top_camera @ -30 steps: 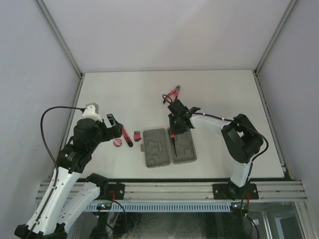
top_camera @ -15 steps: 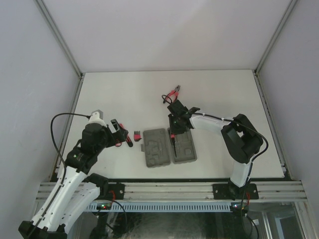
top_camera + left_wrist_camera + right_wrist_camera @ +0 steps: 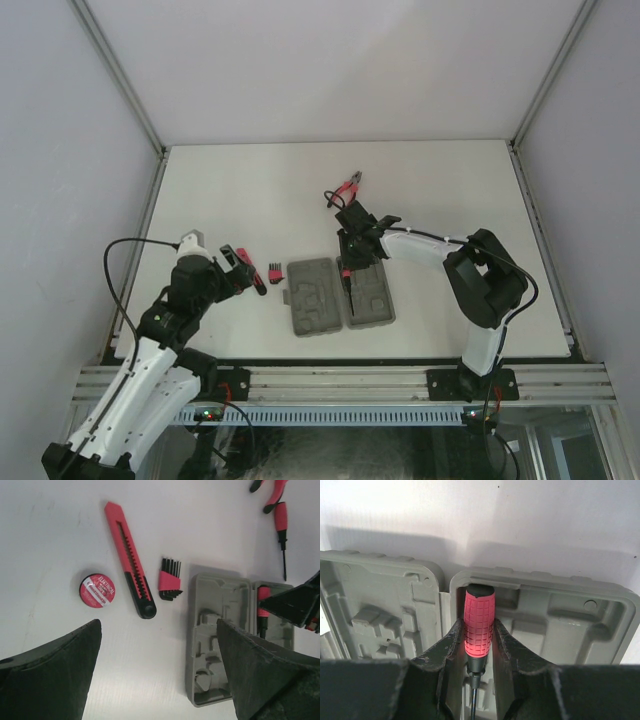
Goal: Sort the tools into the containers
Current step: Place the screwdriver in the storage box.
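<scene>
Screwdriver [image 3: 479,615] sits pinched in right claw [image 3: 479,637], seemingly within case [image 3: 570,615] slot.

White table [image 3: 250,190], grey case [image 3: 312,300], red tools [image 3: 128,555]

Top cam high up at the near edge, staring down at the counter [image 3: 250,190]. Wrist cams way closer, both catching the tool case [image 3: 215,605].

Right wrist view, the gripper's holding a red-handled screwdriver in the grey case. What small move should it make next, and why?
Probably press the screwdriver slightly down into the right half of the case. The right gripper is shut on its red handle, whose black cap sits by the top wall beside the hinge; whether it is fully seated is unclear.
</scene>
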